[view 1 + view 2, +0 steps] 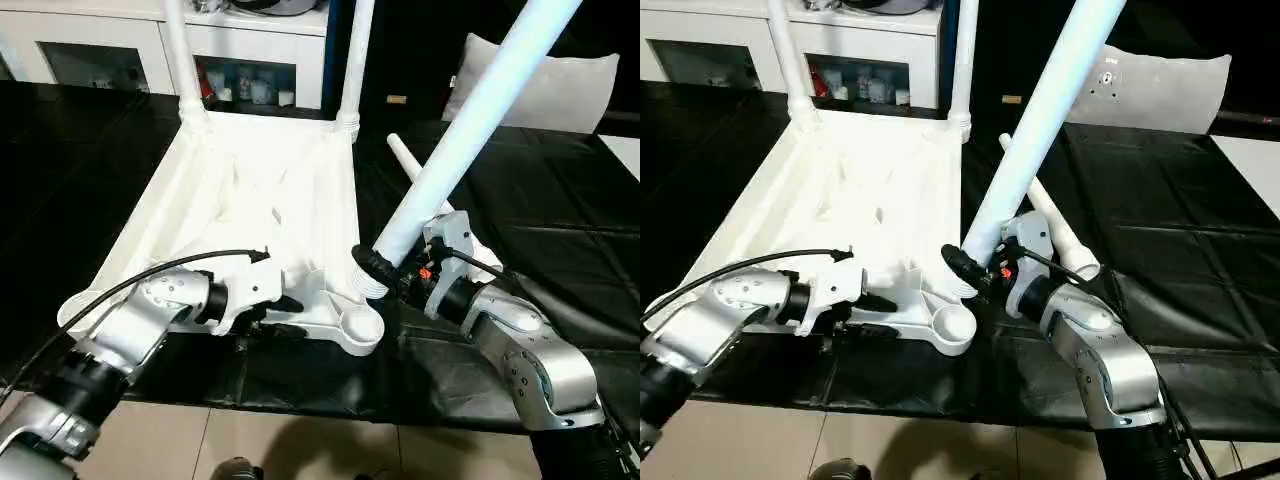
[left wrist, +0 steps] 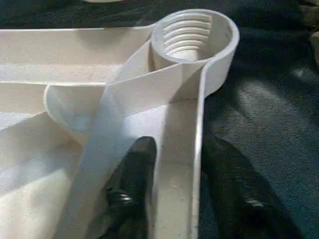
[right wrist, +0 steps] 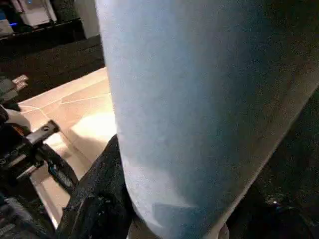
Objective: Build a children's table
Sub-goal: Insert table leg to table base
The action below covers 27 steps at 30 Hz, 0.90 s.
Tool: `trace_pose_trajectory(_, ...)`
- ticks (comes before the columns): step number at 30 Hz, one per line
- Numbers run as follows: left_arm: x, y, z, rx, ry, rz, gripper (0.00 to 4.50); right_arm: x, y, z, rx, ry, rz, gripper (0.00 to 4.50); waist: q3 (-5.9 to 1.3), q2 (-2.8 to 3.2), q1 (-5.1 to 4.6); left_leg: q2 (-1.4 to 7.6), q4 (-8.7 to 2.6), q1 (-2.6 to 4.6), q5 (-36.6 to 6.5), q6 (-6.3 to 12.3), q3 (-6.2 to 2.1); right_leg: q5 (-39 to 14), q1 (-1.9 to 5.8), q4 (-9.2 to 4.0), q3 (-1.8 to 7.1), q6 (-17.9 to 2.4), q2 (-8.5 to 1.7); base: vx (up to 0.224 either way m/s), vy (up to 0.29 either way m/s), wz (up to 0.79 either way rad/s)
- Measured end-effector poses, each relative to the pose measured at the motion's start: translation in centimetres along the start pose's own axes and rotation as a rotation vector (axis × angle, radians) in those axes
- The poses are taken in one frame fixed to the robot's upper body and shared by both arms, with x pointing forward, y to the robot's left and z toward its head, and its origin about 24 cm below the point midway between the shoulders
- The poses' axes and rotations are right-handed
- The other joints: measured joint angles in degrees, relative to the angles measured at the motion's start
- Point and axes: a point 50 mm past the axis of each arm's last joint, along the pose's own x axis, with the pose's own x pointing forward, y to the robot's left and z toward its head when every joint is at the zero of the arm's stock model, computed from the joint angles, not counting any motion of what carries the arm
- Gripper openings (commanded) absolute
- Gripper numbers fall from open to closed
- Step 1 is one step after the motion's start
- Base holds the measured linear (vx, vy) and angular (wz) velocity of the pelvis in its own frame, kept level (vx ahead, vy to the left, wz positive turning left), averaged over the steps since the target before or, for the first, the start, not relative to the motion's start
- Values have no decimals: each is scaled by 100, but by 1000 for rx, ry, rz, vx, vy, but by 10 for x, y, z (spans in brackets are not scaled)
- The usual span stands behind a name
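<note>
Black sheeting covers our bench (image 1: 560,230); the upturned tabletop (image 1: 250,200) lies on it. Our left gripper (image 1: 275,305) straddles its near rim. Our right gripper (image 1: 385,270) clamps a leg (image 1: 470,130) beside the corner socket (image 1: 358,328); a spare leg (image 1: 1055,225) lies behind.

A loose leg (image 1: 420,172) lies right of the upturned tabletop (image 1: 250,200).
</note>
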Motion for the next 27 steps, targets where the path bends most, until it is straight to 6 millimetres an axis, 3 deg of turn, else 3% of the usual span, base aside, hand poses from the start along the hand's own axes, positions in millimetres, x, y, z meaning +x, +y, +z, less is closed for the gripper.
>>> trace_pose_trajectory(9, 3, 4, 0, 18, 12, -52, 50, 0, 2, 0, 4, 2, 21, 195, -1, 12, 8, 0, 0, 3, 4, -6, 0, -1, 2, 0, -1, 2, -2, 0, 0, 0)
trace_pose_trajectory(16, 7, 6, 2, 34, 22, -68, 4, 1, 3, -1, 5, 5, 40, 195, -2, 13, 7, -1, 2, 4, 6, -10, 1, -1, 6, 0, -1, 2, -5, 0, 0, 0)
trace_pose_trajectory(27, 18, 11, 5, -45, 10, 39, 0, 3, 2, -1, -27, 22, -9, 195, -33, 67, -43, 1, -8, 16, 7, -11, 5, 0, 2, 1, 0, 1, -4, 0, 0, 0)
